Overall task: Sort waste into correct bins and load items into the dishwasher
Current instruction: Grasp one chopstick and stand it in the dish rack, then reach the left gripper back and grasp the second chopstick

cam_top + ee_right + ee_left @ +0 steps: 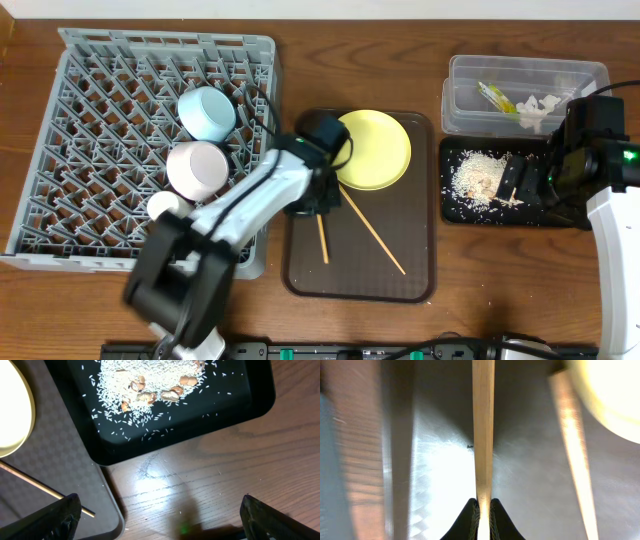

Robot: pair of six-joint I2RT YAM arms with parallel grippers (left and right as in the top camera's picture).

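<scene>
One chopstick (483,435) sits clamped in your left claw (483,508), pointing straight ahead; the second chopstick (575,455) lies on its plate (615,395) side. Your right claw (162,517) gapes, empty.

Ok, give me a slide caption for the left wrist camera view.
Left jaws closed on one chopstick, brown tray beneath, second chopstick and yellow plate at right.
</scene>
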